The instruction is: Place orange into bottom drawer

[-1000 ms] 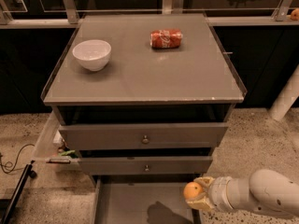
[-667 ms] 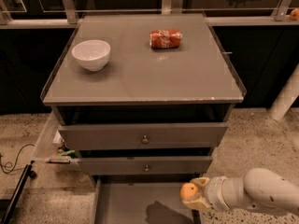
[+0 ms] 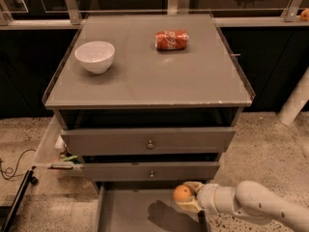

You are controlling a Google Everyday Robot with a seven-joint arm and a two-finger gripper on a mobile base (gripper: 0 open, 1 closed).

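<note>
The orange (image 3: 182,193) is a small round fruit held in my gripper (image 3: 187,196), which is shut on it. The white arm comes in from the lower right. The orange hangs above the right part of the bottom drawer (image 3: 126,211), which is pulled out at the foot of the grey cabinet, its flat grey floor showing a dark shadow under the fruit. The two upper drawers with round knobs are slightly open above it.
A white bowl (image 3: 95,56) and a red soda can (image 3: 172,39) lying on its side rest on the cabinet top (image 3: 145,76). A cable and a black pole lie on the floor at the left (image 3: 14,178). A white post (image 3: 295,100) stands at the right.
My gripper with the orange has moved a little to the left over the open bottom drawer. Nothing else has moved.
</note>
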